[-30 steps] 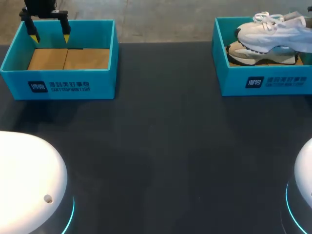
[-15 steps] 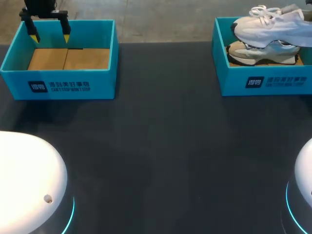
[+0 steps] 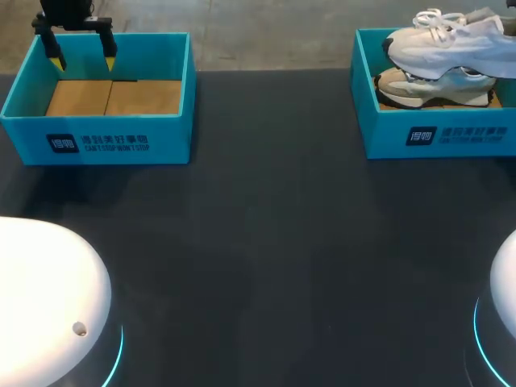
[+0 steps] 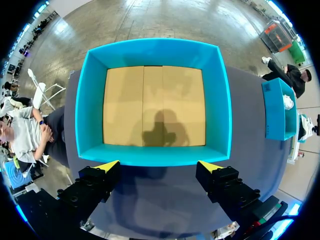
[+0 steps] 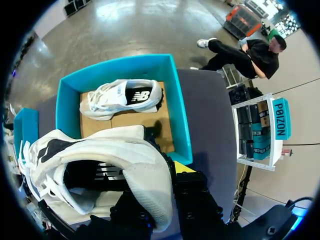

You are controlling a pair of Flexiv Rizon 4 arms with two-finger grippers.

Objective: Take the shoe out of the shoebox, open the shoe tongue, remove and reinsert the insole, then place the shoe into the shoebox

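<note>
A white sneaker (image 3: 447, 44) hangs just above the right teal shoebox (image 3: 435, 137), toe toward the table's middle. In the right wrist view my right gripper (image 5: 170, 175) is shut on the heel collar of this sneaker (image 5: 100, 165), with one yellow fingertip (image 5: 182, 166) outside the heel and the other hidden inside. A second sneaker (image 5: 122, 97) sits upright on the box's cardboard floor. My left gripper (image 3: 82, 58) hangs open over the far rim of the left teal shoebox (image 3: 97, 141), nothing between its fingers (image 4: 107, 166).
The left box (image 4: 87, 105) holds only its bare cardboard floor. Both boxes stand at the table's far edge, left and right. Dark tabletop (image 3: 266, 242) lies between and in front of them. White arm bases sit at the near corners.
The right gripper lifted the sneaker up and slightly left out of the right box, then held still. The left arm has not moved.
</note>
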